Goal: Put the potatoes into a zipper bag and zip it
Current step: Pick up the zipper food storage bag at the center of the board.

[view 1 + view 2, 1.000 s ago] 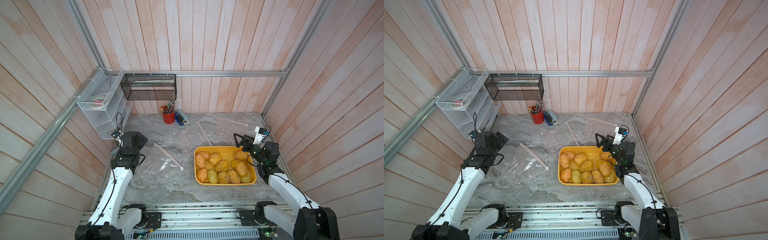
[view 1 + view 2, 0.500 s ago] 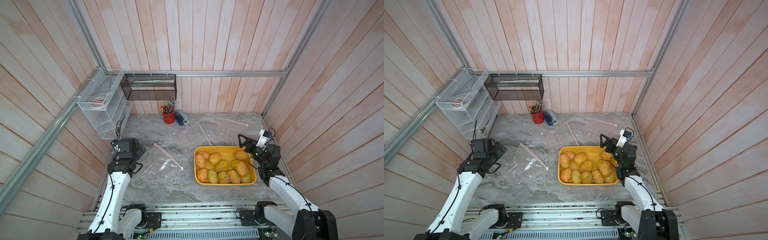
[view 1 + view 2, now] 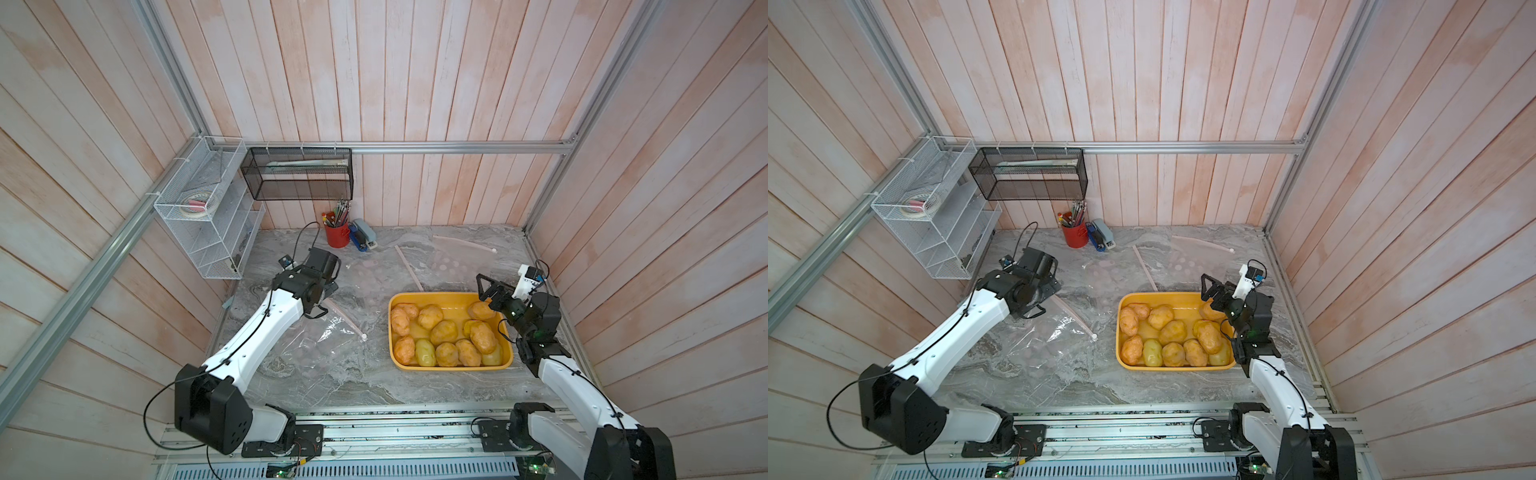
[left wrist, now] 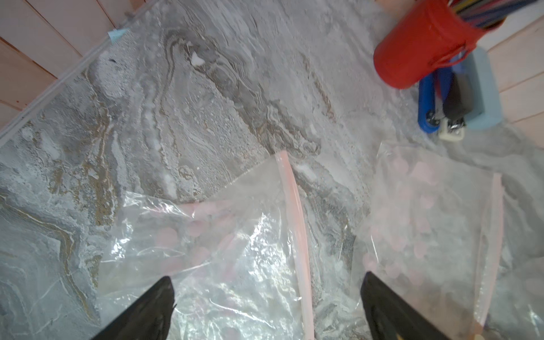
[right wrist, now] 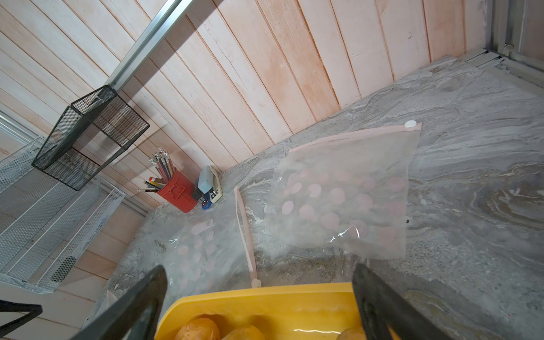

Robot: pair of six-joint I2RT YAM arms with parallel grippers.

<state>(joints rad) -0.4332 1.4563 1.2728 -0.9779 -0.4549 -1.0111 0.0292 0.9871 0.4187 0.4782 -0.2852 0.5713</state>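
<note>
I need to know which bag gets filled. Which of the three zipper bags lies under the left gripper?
The crumpled bag left of the yellow tray, below the open left gripper; the other two bags lie flat nearer the back wall.

About twelve potatoes (image 3: 444,332), some overlapping. Three zipper bags (image 3: 328,345). One yellow tray (image 3: 453,368). One red pencil cup (image 3: 336,237). One white wire rack (image 3: 199,216), one black mesh rack (image 3: 299,187).

Potatoes (image 3: 444,332): yellow-to-orange, piled in yellow tray (image 3: 440,296). Zipper bag (image 3: 328,351): clear, crumpled, lying flat at their 9 o'clock.
</note>
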